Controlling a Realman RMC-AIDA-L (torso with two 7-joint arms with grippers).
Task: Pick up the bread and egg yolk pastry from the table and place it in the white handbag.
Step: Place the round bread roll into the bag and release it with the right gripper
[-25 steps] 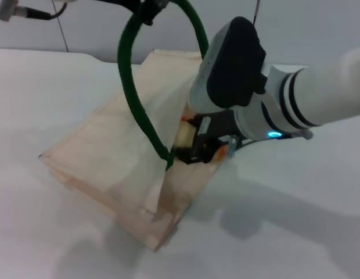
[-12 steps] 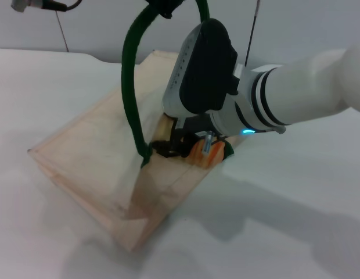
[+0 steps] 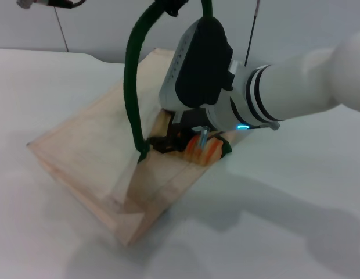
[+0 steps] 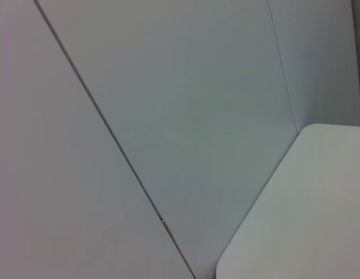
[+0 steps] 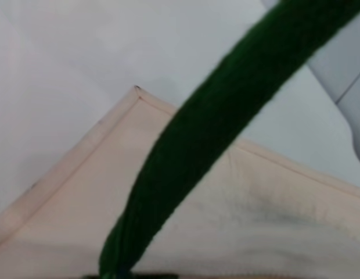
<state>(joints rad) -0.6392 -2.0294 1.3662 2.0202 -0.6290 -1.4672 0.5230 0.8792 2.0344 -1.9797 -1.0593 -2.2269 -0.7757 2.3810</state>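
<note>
In the head view the right gripper (image 3: 183,141) sits at the centre of the frame, pushed into the mouth of the bag (image 3: 87,151), deeper toward the left than a second ago, when it was still at the bag's right edge. The bread (image 3: 204,150), its orange stripes showing just below the wrist, has come in with it and now lies at the bag's opening; whether the fingers are gripping the bread or letting go of it cannot be told, as the wrist housing hides most of the contact. The bag itself has swung a little, its lower corner now further left of the bottom centre of the frame. One green handle (image 3: 133,87) is drawn taut up to the top edge, where the left gripper is; it is nearly closed, most likely on the handle, and the left wrist view shows only wall and a table corner (image 4: 296,215). The pastry cannot be made out with any certainty. Whether the bread is being released inside yet is unclear; the pastry's whereabouts stay unknown.
</note>
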